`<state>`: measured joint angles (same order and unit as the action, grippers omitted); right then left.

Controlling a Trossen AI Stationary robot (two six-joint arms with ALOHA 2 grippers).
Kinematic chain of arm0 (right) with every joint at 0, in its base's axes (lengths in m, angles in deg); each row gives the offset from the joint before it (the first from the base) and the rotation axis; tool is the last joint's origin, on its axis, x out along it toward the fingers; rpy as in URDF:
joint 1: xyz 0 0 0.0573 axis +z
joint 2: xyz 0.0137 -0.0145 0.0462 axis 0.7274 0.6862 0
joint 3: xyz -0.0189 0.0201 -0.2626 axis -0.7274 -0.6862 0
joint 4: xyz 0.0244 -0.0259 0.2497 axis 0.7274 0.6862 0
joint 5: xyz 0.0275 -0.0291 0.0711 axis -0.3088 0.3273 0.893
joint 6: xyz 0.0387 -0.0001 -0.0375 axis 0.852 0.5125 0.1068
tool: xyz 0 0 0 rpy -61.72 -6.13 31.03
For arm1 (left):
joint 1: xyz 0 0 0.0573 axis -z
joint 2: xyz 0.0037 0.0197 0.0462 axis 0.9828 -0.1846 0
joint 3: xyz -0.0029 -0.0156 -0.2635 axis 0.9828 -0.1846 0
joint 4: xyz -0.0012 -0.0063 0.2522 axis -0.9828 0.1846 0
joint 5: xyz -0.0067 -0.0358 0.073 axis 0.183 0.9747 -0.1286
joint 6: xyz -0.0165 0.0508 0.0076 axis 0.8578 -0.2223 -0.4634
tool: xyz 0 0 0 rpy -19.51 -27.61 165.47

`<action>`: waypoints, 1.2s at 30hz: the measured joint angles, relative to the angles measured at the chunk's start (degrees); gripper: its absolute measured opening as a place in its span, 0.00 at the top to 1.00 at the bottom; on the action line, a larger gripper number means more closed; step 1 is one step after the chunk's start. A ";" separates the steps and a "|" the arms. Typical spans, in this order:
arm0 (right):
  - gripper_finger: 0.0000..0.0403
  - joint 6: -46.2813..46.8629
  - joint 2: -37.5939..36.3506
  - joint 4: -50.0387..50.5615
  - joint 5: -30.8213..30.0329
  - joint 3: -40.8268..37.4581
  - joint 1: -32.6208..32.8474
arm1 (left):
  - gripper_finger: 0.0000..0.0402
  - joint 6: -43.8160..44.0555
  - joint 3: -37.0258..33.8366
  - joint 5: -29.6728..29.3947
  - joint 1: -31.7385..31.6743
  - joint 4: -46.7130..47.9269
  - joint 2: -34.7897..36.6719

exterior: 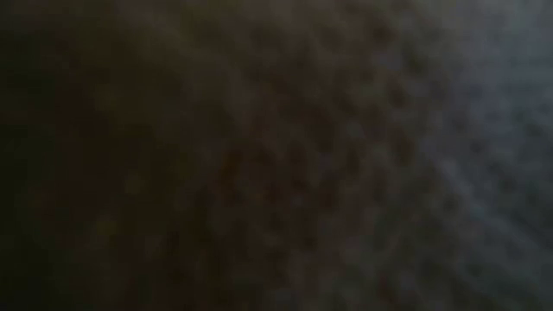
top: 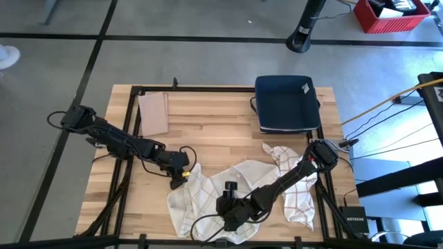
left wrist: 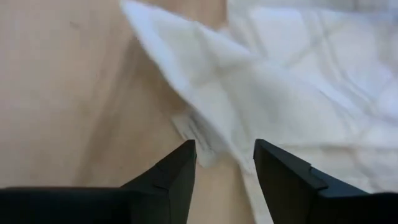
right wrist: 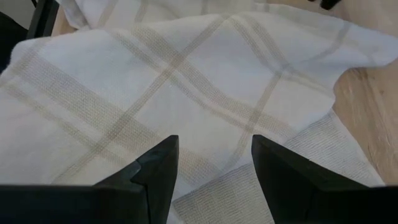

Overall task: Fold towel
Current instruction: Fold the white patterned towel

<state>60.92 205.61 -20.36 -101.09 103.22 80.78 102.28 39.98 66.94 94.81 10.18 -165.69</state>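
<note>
**Towel, crumpled, near half of surface**

Towel [top: 242, 183]: long axis left to right, unfolded; left corner just ahead of the left gripper [left wrist: 224, 163], jaws parted, nothing held; right gripper [right wrist: 214, 163] over the towel's middle near edge, jaws parted, empty; left arm nearer the loose corner, by my judgement the first pickup.

Wooden table [top: 221, 131]: crumpled towel [top: 208, 190], folded cloth [top: 154, 114], dark blue tray [top: 286, 104].
</note>
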 joint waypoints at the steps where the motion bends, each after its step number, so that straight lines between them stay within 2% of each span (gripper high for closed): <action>1: 0.49 -0.03 0.00 -0.12 0.00 0.00 0.00 | 0.61 0.23 0.00 -1.77 0.19 -0.22 -0.27; 4: 0.49 -0.07 0.00 -0.34 0.00 0.00 0.00 | 0.61 1.28 0.02 -4.17 0.23 -0.57 -1.87; 11: 0.49 -0.07 0.00 -0.43 0.00 0.00 0.00 | 0.61 -0.09 0.00 -2.22 1.15 -7.89 -4.38; 17: 0.49 -0.21 0.00 -0.40 0.00 0.00 0.00 | 0.61 -0.41 0.07 -2.43 1.02 -9.64 -7.37; 20: 0.49 -0.27 0.00 -0.42 -0.02 0.00 0.00 | 0.62 -3.33 0.07 -2.45 0.98 -12.51 -9.27; 24: 0.49 -0.30 0.00 -0.39 -0.08 0.00 0.00 | 0.72 -7.06 0.50 -2.48 0.77 -12.21 -9.68; 29: 0.49 -1.78 -1.29 2.29 -2.33 0.00 0.00 | 0.96 -10.14 1.34 -2.49 0.13 -11.73 -7.21; 33: 0.49 -2.05 -4.65 6.60 -6.72 0.00 0.01 | 0.97 -11.46 4.04 -2.82 0.59 -8.27 -2.45; 36: 0.49 -7.00 -7.88 9.46 -10.09 -0.04 -0.08 | 0.99 -15.50 8.29 -4.38 1.07 -2.33 2.13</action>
<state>53.91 197.73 -10.90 -111.18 103.18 80.70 86.77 48.28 62.56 95.88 7.84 -163.56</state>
